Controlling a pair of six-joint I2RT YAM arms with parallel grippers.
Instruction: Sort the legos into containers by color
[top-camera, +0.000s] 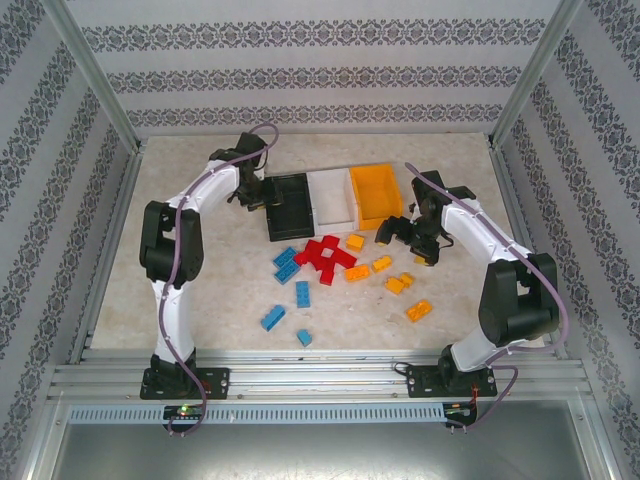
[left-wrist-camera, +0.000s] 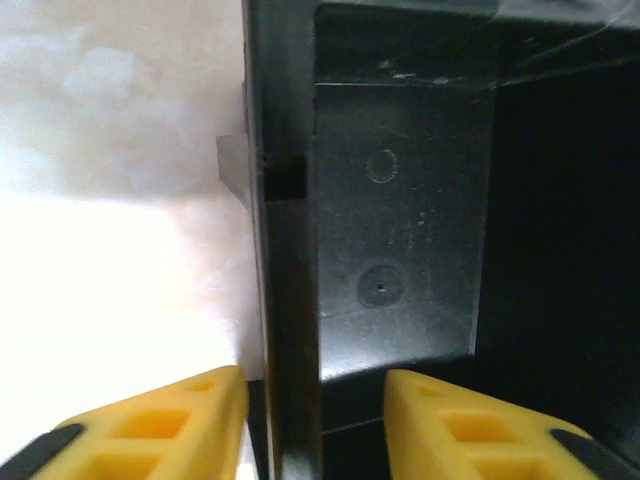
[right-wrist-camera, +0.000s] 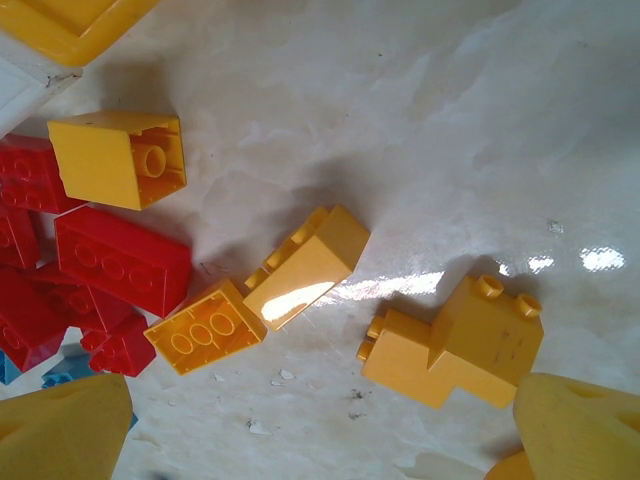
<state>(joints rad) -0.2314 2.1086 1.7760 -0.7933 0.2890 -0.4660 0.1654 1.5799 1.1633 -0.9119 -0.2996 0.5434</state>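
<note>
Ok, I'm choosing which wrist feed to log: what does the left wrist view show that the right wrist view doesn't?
Left wrist: the black bin, its wall straddled by the left gripper. Right wrist: yellow bricks and red bricks loose under the open right gripper, plus corners of the yellow bin and white bin. Both: pale table and yellow fingers at the bottom edge.

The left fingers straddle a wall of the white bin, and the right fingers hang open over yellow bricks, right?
No: the left fingers straddle a wall of the black bin, as the left wrist view shows. The right fingers do hang open over yellow bricks.
</note>
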